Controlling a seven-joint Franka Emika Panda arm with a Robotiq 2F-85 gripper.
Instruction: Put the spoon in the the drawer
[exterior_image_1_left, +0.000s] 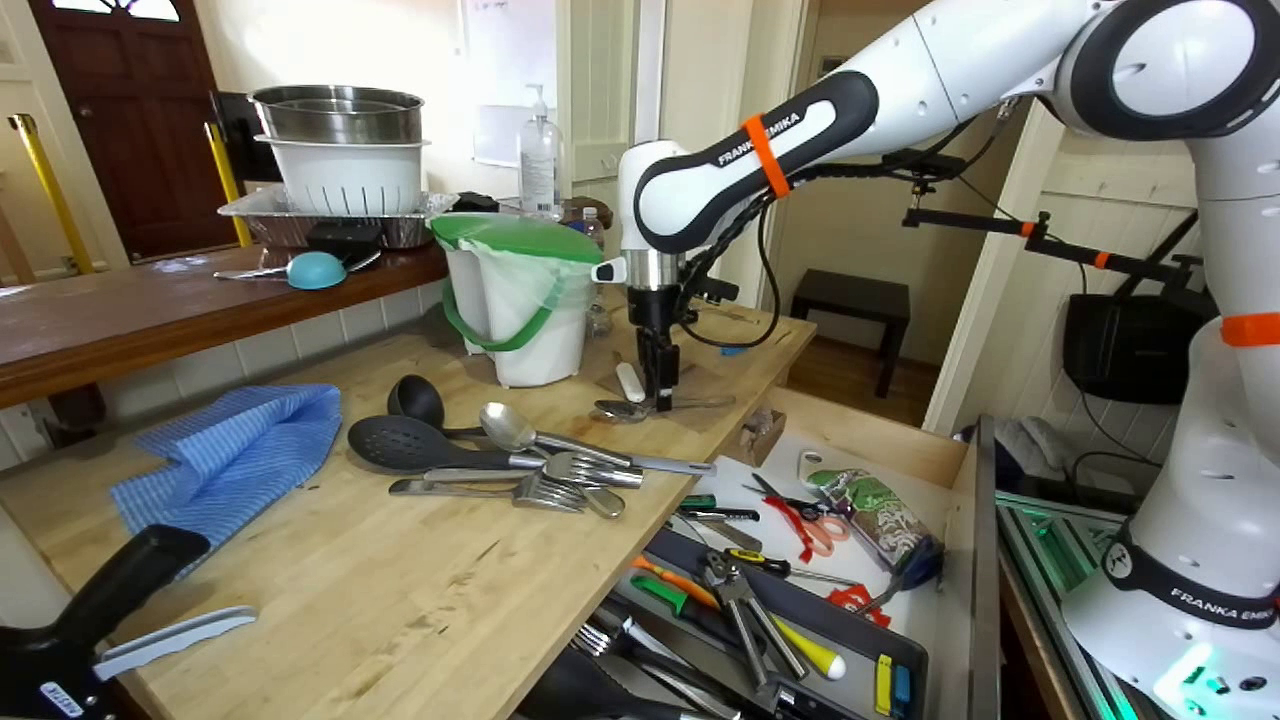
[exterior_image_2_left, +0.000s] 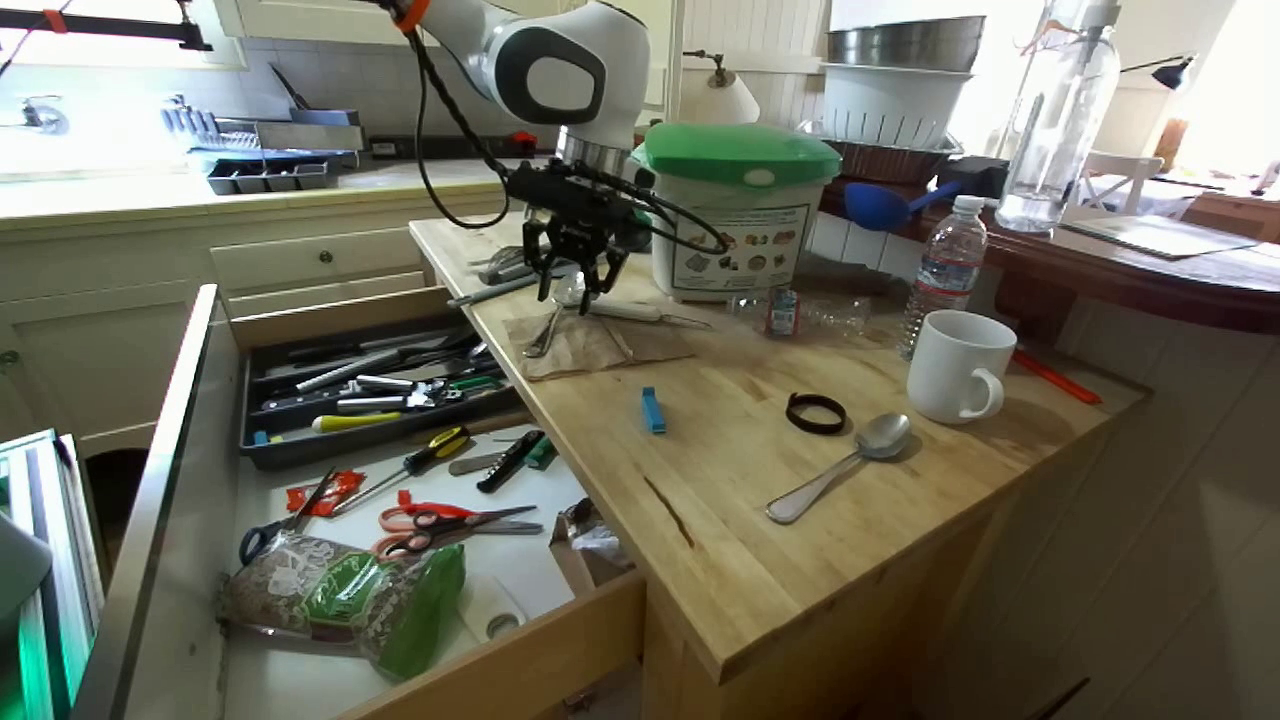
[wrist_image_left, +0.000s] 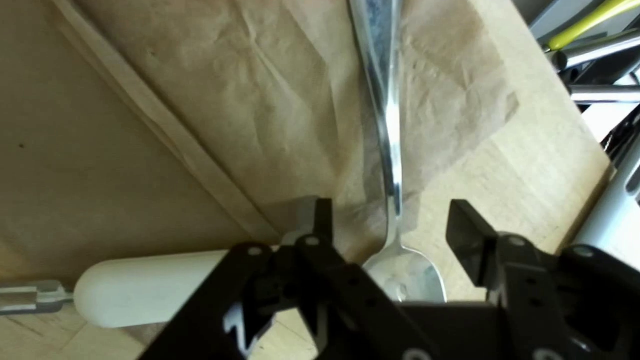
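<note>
- The gripper (wrist_image_left: 391, 220) is released: in the wrist view its two fingertips stand apart.
- The spoon (wrist_image_left: 393, 165) lies on the bench top (exterior_image_2_left: 740, 560), its neck in the gap between those fingertips, clear of both.
- Its handle stretches away from the gripper over creased brown paper (wrist_image_left: 300, 100), while part of its bowl is hidden behind the gripper itself.
- A white-handled tool (wrist_image_left: 150, 287) lies just beside, partly covered by the finger at the wrist view's left (whether they touch, I cannot tell).
- The drawer (exterior_image_2_left: 530, 660) stands pulled out below the bench top's edge in both exterior views; the spoon is outside it.
- Another spoon (exterior_image_2_left: 836, 473) lies well apart from the gripper, near a white mug (exterior_image_2_left: 955, 370).
</note>
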